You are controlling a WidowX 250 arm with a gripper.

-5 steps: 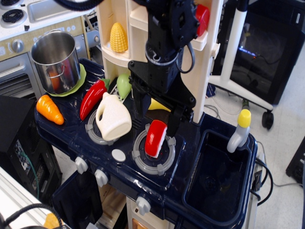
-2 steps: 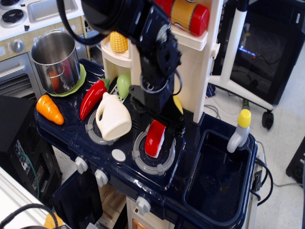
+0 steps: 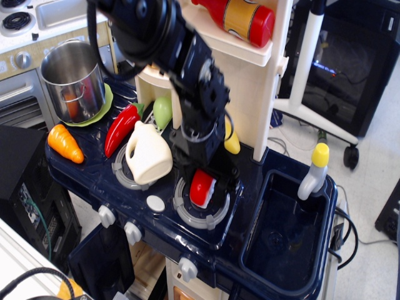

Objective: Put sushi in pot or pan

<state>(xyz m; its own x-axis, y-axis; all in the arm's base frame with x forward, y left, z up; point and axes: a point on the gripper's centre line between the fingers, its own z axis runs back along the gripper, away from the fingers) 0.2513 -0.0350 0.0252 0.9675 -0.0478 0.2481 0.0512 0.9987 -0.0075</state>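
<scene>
The sushi, red top on a white base, lies tilted on the right grey burner of the toy stove. My gripper has come down from above and stands open, one finger on each side of the sushi; whether the fingers touch it I cannot tell. The black wrist hides the sushi's far end. The shiny steel pot stands upright on a green mat at the far left, well away from the gripper, with something orange-red showing at its side.
A white jug sits on the left burner right beside the gripper. A red chili lies between jug and pot, an orange carrot in front of the pot and a green vegetable behind the jug. A cream shelf tower with a ketchup bottle stands behind; sink and faucet at right.
The arm has swung and lowered, so the open fingers went from above the sushi to down around it. The sushi has stayed on the burner.
</scene>
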